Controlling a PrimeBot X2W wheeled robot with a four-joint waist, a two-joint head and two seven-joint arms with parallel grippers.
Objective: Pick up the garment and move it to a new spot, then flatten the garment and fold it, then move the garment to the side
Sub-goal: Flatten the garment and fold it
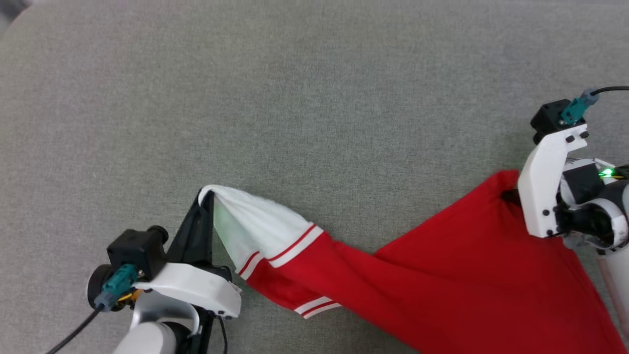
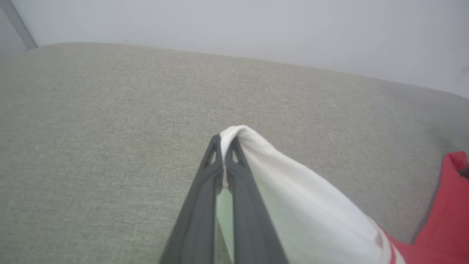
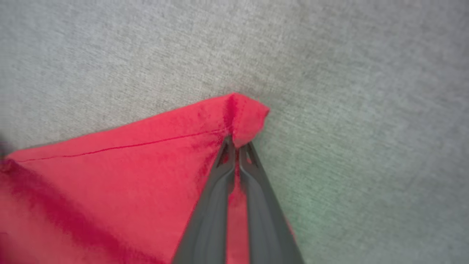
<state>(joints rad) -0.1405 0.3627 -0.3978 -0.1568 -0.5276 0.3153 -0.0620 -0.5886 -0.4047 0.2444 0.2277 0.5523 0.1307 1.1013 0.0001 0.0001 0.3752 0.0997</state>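
Note:
The garment (image 1: 442,275) is a red shirt with white, stripe-trimmed sleeves, stretched low across the grey surface between my two arms. My left gripper (image 1: 206,194) is shut on the tip of a white sleeve (image 1: 255,226); in the left wrist view that gripper (image 2: 225,141) pinches the sleeve (image 2: 285,198) between closed fingers. In the right wrist view my right gripper (image 3: 236,145) is shut on a red corner of the garment (image 3: 242,117). In the head view that corner (image 1: 506,184) disappears behind the white right wrist mount (image 1: 545,182). The printed side is hidden.
A grey fabric surface (image 1: 314,98) spreads in every direction, its rounded far-left corner at the top left. A pale wall (image 2: 256,25) rises behind its far edge in the left wrist view. A black cable (image 1: 73,334) trails from my left wrist.

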